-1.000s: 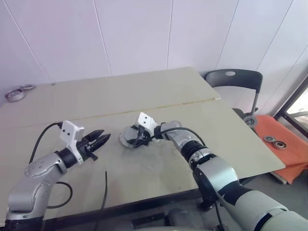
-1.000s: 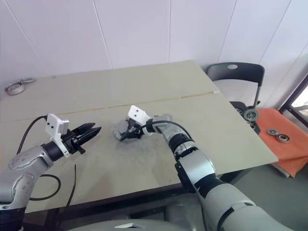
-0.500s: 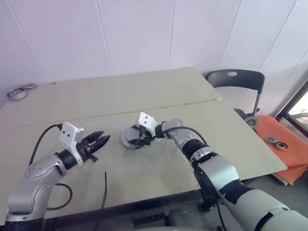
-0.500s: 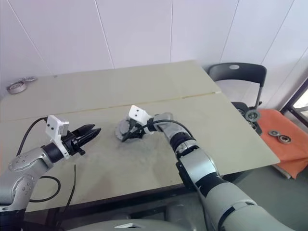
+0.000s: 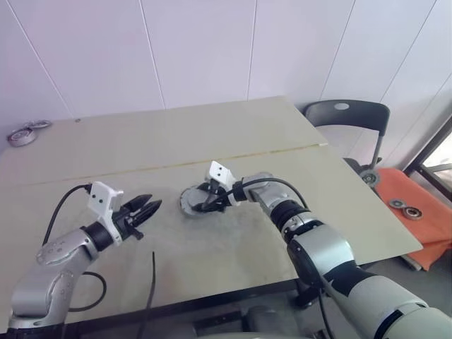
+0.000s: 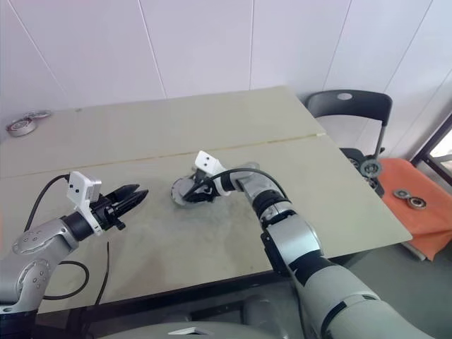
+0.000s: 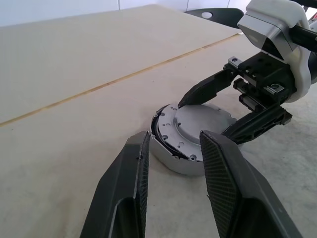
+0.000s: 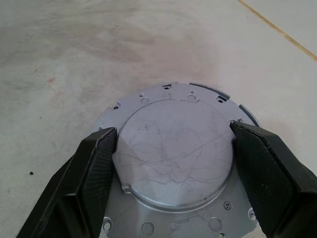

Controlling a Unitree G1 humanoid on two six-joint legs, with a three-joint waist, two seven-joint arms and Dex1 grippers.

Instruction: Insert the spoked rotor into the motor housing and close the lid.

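A: Start at the left. What sits there?

B: Far off at the tabletop's (image 5: 233,127) left back corner lie some metal rings (image 5: 23,133), well apart from the work. Nearer, the left end effector (image 5: 146,208) hovers over the tabletop, its two black fingers parted by a moderate gap with nothing between them, pointing toward the right.

A: And the task's thing?

B: The motor housing (image 7: 190,136) rests on the tabletop near the middle, just to the right of that left end effector and in line with where it points. From the left wrist view the silvery lid (image 8: 176,153) lies on top, tilted, one edge lifted off the dark rim. I cannot make out the spoked rotor; I judge it is already under the lid.

A: Which arm is nearer?

B: The right one. The right end effector (image 8: 173,148) reaches in from the right, its fingers spread wide, one at each side of the lid's raised disc. Whether the pads (image 8: 101,146) actually press the metal I cannot tell.

A: So what does the coming move turn on?

B: The lid is round, so no long axis; what matters is its tilt. I judge it must be levelled and pressed flat.

A: Room to move?

B: Plenty. Bare tabletop all round, edges well away; a black cable (image 5: 151,282) lies near the front, and a chair (image 5: 346,123) stands beyond the right edge.
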